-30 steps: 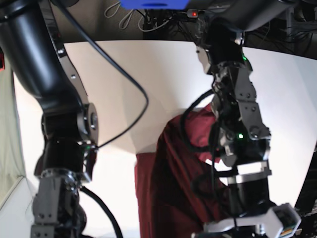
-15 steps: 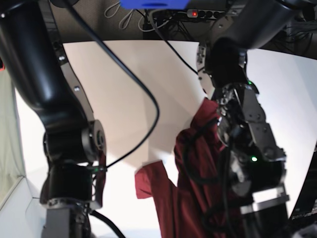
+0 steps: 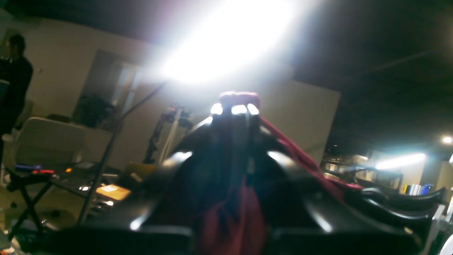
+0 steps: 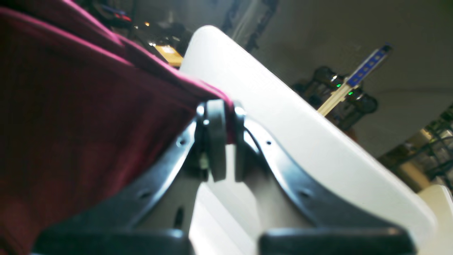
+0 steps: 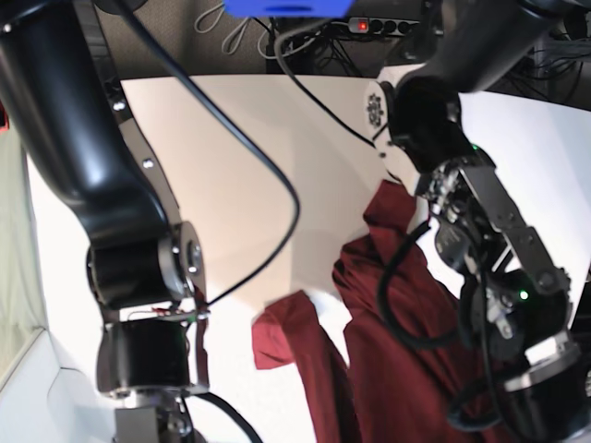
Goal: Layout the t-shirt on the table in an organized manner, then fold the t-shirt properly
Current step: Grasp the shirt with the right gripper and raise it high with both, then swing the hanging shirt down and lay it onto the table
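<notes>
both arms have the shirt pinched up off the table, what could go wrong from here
1. The right gripper pinches only a thin edge of the t-shirt at the tips of its shut jaws; a tug might pull it free.
2. A black cable loops over the cloth by the left arm and may snag it.
3. The shirt hangs bunched over the table, so lowering now would likely leave it crumpled.
</notes>
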